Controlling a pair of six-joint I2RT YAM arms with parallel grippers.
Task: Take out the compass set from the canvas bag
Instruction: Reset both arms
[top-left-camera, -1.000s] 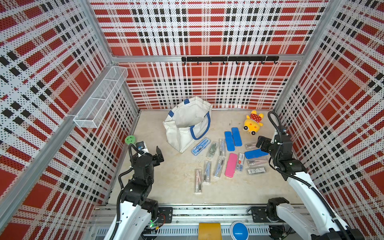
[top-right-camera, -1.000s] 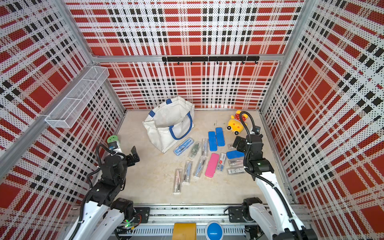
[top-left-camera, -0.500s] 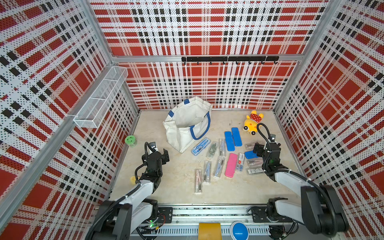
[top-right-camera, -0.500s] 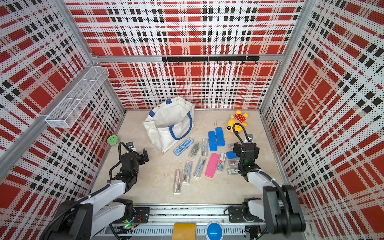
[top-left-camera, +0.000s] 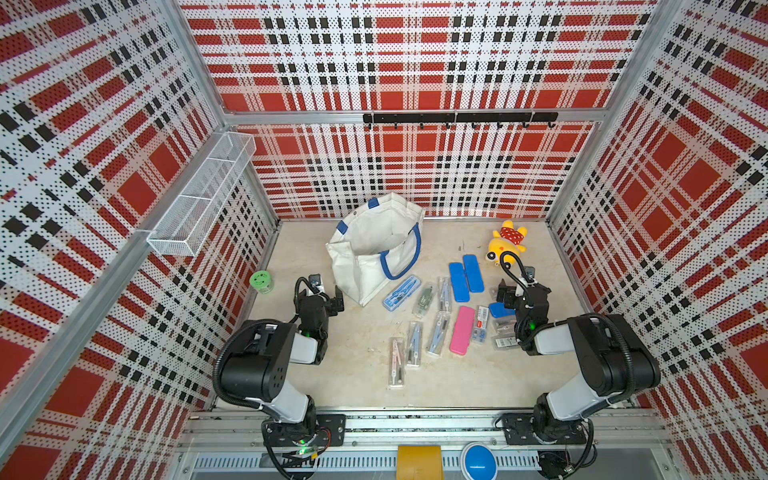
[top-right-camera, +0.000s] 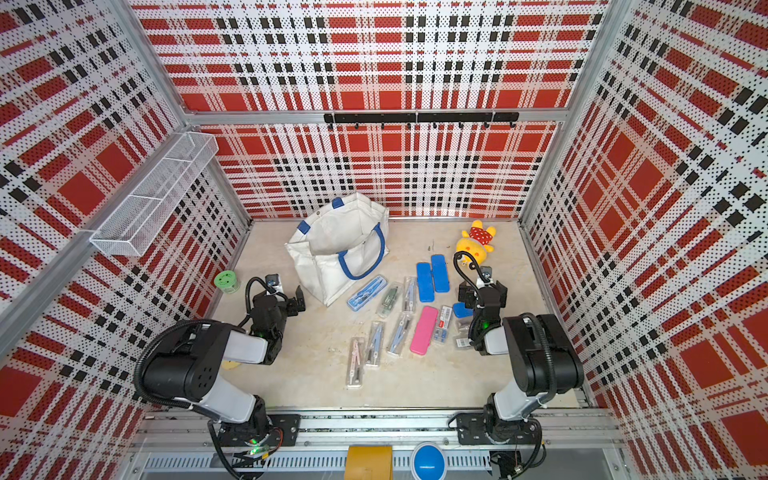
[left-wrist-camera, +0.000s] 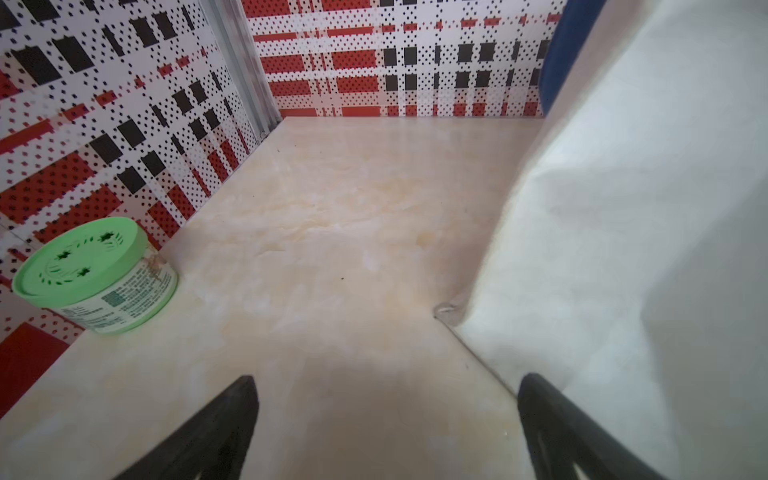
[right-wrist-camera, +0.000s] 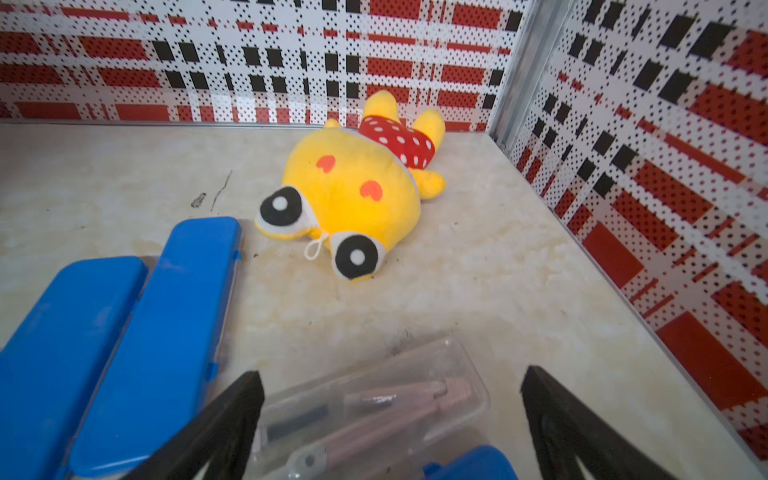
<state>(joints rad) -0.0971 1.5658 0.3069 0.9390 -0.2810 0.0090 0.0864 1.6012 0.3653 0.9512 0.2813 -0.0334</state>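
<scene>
— How is the light?
— Bright and even, from above; I see only soft shadows on the table (top-left-camera: 457, 386).
— And sharpness?
— Top views are crisp, the walls (top-left-camera: 415, 62) bowing at the edges. My left wrist view is soft; the canvas bag (left-wrist-camera: 623, 249) blurs, perhaps too close.

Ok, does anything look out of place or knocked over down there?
The off-white canvas bag with blue handles sags with its mouth open. The yellow plush toy lies flat near the far corner. Nothing looks spilled or broken.

One canvas bag (top-left-camera: 357, 272); one pink case (top-left-camera: 462, 330); one yellow plush toy (top-left-camera: 505, 245); one green tub (top-left-camera: 261, 281).
</scene>
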